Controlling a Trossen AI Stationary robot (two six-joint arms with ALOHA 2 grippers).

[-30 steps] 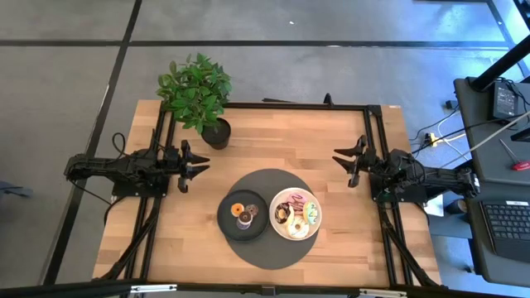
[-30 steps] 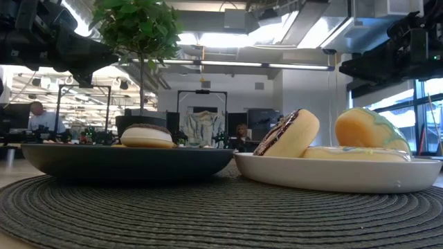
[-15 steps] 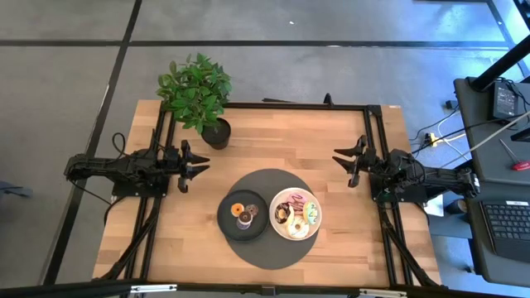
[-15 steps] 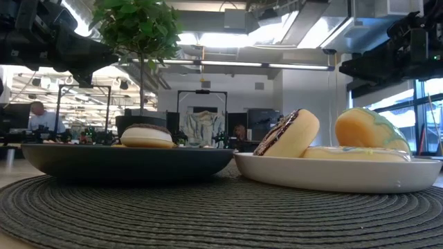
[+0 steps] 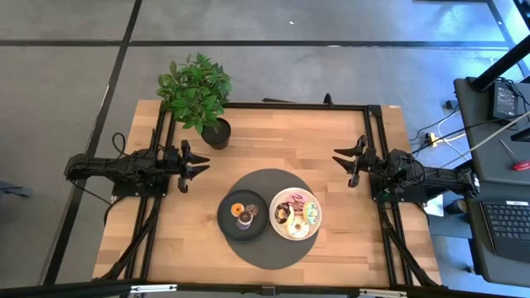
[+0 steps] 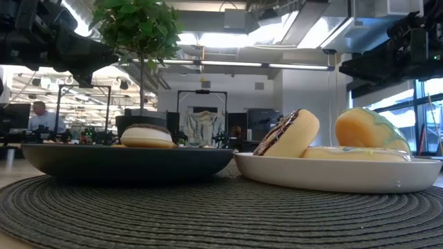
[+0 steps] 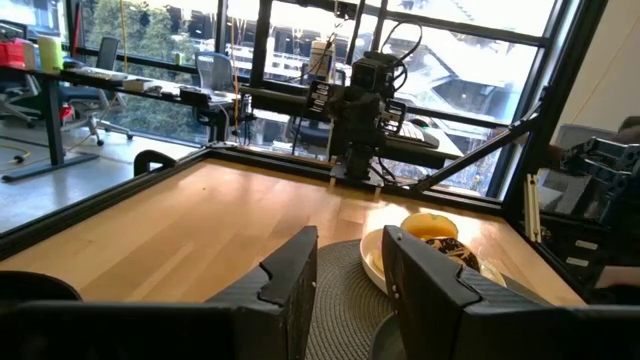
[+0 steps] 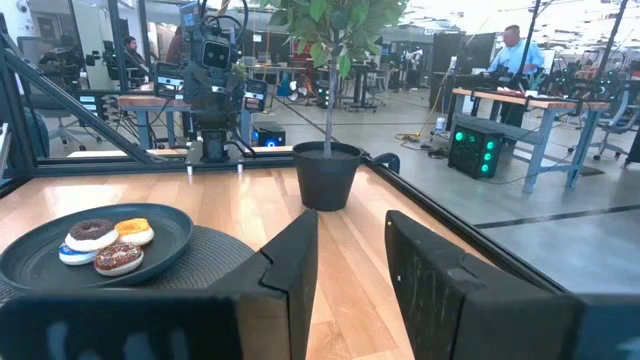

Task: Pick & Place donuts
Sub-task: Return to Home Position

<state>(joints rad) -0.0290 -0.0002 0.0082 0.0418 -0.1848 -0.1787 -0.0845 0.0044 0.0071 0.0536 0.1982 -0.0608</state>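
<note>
Left tool [image 5: 197,165]: fingers apart, empty, at tabletop [image 5: 273,132] left edge; unmoved. Right tool [image 5: 346,161]: fingers apart, empty, at right edge; unmoved. Mini donuts [image 5: 243,213]: on dark plate [image 5: 222,217]. Large donuts [image 5: 296,214]: on white plate [image 5: 295,190]. Plates side by side on mat [image 5: 269,178]; unchanged.

Surface [image 5: 273,132]: light wood planks, smooth, satin sheen. Round mat [image 6: 208,214]: dk grey woven cord, ribbed, rough, matt. Dark plate [image 6: 124,160]: matt. White plate [image 6: 332,176]: glossy, ceramic-looking. Donuts [image 6: 287,135]: smooth, soft-sheen icing. Plant pot [image 8: 328,175]: black, matt, plastic-looking. Left end effector [image 7: 350,250] & right end effector [image 8: 352,240]: dk matt plastic-looking. Rails [image 5: 290,106]: black metal.
</note>
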